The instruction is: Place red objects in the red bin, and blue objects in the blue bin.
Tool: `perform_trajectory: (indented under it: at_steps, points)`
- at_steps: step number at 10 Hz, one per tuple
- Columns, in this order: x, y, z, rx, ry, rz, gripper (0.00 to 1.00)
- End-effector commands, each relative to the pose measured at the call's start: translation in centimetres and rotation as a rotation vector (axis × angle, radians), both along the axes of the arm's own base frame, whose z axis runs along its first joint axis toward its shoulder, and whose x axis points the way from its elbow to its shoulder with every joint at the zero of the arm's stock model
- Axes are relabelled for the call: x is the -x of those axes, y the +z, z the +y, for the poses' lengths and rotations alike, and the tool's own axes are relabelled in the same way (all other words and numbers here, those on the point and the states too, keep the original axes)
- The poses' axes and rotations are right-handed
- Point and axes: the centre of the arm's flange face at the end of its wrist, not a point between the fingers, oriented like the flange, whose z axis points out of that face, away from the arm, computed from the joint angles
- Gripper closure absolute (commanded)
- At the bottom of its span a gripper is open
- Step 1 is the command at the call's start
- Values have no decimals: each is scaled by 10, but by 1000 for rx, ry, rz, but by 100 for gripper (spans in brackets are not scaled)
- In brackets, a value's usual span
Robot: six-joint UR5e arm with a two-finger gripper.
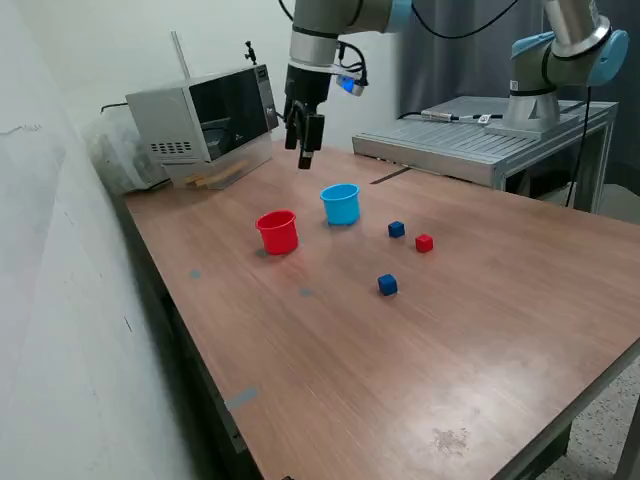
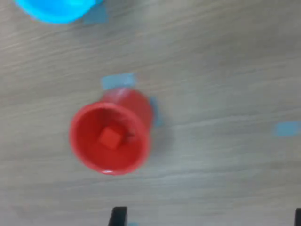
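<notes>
A: Where do things stand with the sorting?

B: The gripper (image 1: 305, 150) hangs high over the tabletop (image 1: 420, 360), above the two cups. Its fingers look wide apart with nothing between them, so I'd call it fully open and empty. The wrist view looks straight down into the red cup (image 2: 110, 137), and one red cube (image 2: 110, 138) lies on its bottom.

A: And the rest?

B: Three cubes are out on the tabletop, all well below the gripper and out past the cups. One blue cube (image 1: 397, 229) lies just beyond the blue cup (image 1: 341, 203), the other red cube (image 1: 424, 243) sits just beside it, and a second blue cube (image 1: 387, 285) lies farthest away. I can't see into the blue cup.

A: So what's the sensible step?

B: Probably fetching one of those three. The red and blue pair lie close together, so the fingers should stay wide and come down with one on each free side of the chosen cube, not across the gap to its neighbour. Descend straight, close only once low enough to catch the cube's middle.
</notes>
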Motion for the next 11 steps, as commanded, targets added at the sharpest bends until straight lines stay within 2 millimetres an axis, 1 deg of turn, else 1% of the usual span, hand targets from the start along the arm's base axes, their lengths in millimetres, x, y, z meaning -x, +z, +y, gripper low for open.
perform_trajectory:
  at_steps: [1, 2, 4, 5, 7, 8, 9, 10, 11]
  points:
    - [-55, -10, -94, 25, 57, -31, 0]
    - [-56, -17, -105, 37, 37, -27, 0]
    - [-48, -72, -115, 35, 47, -86, 0]
    - [-47, -93, -125, 48, 61, -103, 0]
    - [-52, -102, -151, 70, 99, -106, 0]
    - [-55, -111, -161, 68, 111, -118, 0]
    - [-65, -121, -182, 79, 122, -134, 0]
    - [-70, -122, -195, 84, 117, -132, 0]
    - [-71, -118, -202, 88, 117, -121, 0]
